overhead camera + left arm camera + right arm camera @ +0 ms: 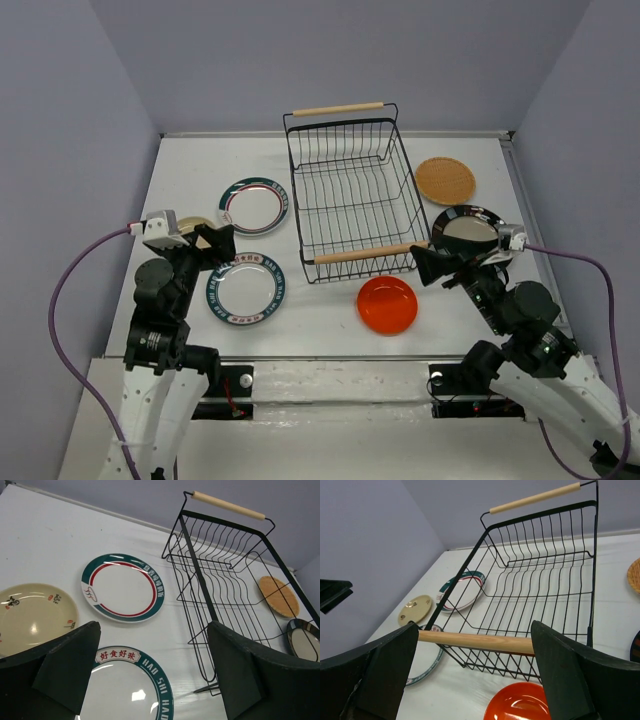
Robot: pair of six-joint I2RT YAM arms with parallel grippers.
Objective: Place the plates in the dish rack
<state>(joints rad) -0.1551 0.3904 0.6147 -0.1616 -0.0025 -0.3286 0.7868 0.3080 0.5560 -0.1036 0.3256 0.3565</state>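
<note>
Left gripper (214, 243) and right gripper (433, 263) are shown with jaws spread wide and nothing held. Rack (365, 253) is set mid-table (200, 165). Six plates are laid flat outside it: far green plate (253, 205), near green plate (245, 288) and beige plate (190, 226) to its left, orange plate (387, 304) in front, woven plate (445, 180) and black-rimmed plate (466, 226) to its right.

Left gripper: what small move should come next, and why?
Probably lower the open left gripper toward the rim of the nearer green-rimmed plate, which lies flat just below it. The dish rack holds no plates yet, and this plate is the one closest to that gripper.
</note>
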